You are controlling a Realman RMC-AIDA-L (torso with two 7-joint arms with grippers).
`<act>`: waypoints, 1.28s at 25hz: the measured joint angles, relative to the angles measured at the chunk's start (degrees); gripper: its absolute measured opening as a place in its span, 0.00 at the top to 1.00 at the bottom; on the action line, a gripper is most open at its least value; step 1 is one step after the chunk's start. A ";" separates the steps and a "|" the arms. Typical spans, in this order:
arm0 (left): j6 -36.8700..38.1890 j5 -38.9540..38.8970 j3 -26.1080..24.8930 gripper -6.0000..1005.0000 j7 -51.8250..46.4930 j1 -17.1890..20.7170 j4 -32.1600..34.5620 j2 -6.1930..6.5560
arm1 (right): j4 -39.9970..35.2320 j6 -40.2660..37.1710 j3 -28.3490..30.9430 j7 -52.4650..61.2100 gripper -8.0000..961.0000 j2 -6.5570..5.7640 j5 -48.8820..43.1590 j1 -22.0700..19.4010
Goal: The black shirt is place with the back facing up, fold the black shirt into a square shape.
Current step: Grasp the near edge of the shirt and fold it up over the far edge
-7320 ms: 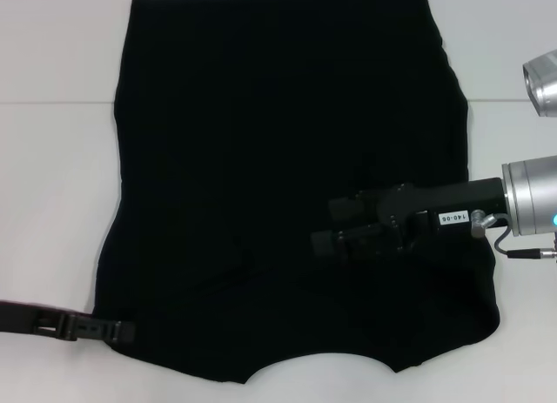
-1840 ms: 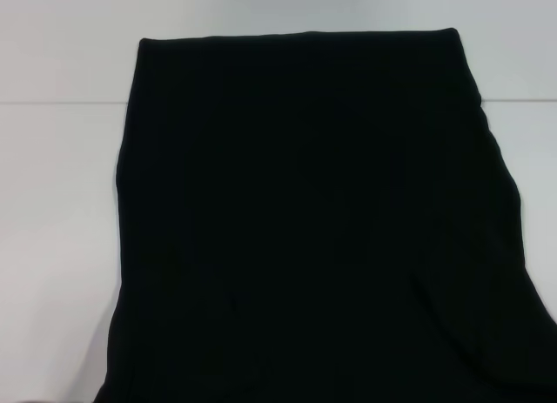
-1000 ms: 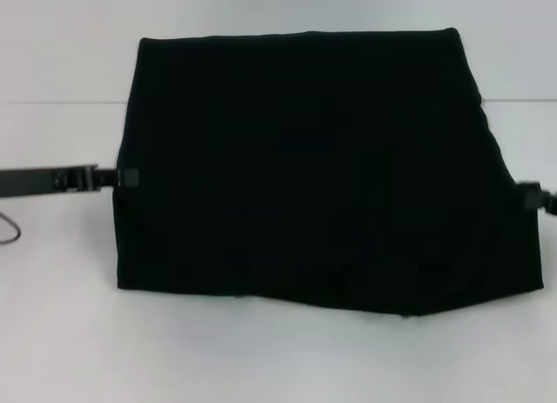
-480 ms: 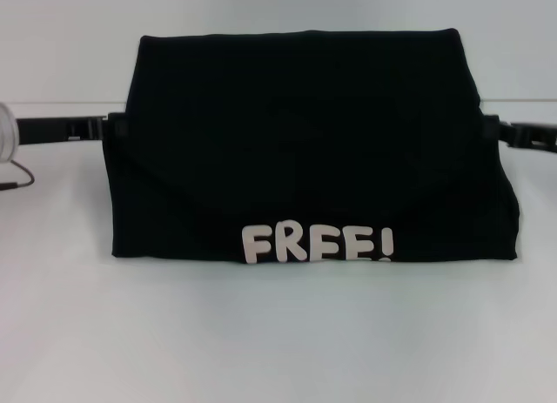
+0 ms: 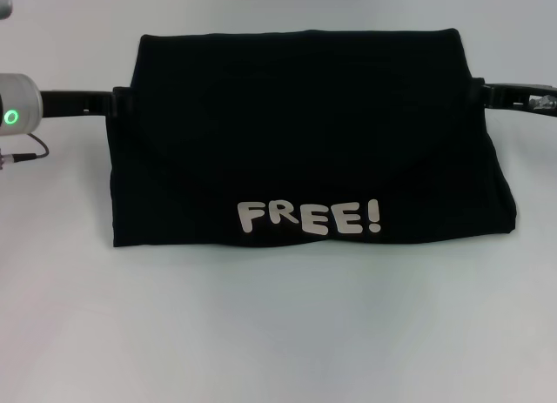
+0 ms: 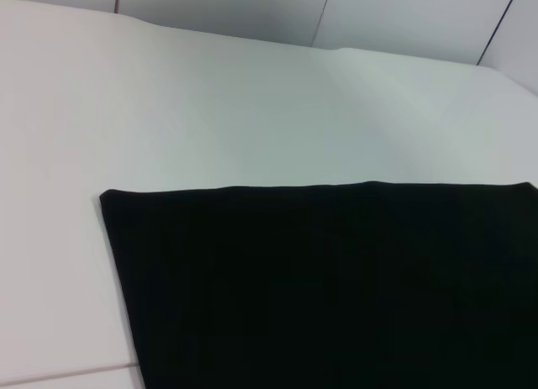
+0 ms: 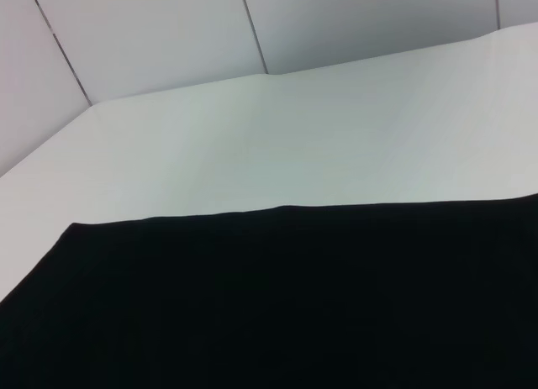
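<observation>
While two grippers flank, one black shirt [image 5: 305,151] (folded) lies.

Even, bright, diffuse light falls on the white surface [image 5: 278,333] with no glare; the black shirt [image 5: 305,151] reads as a near-featureless dark mass, casting only a thin soft shadow along its near edge

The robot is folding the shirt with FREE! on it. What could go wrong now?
The left gripper and right gripper sit at the two side edges of the black shirt. If one lets go or pulls sooner, the folded flap could land crooked. The near edge by the FREE! lettering already flares wider on the right, so the result may not be square.
</observation>
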 joint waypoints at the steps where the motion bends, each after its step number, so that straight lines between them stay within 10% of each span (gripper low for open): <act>1: -0.59 -0.02 0.28 0.79 0.00 -0.08 -0.30 -0.06 | 0.32 0.35 -0.05 0.00 0.97 0.04 0.13 0.02; 14: -6.85 0.33 5.90 0.78 -0.50 0.04 -2.39 -1.72 | 1.68 3.54 -1.71 -0.22 0.95 1.72 0.23 -0.28; 23: -7.13 -0.03 5.62 0.61 -2.09 1.26 -1.11 -2.24 | -2.97 2.86 -2.00 -1.62 0.62 3.76 6.94 -2.81; 32: 9.47 -2.87 5.75 0.33 -7.43 6.72 9.75 -3.15 | -4.18 -6.72 -5.54 -2.91 0.29 3.50 11.80 -7.93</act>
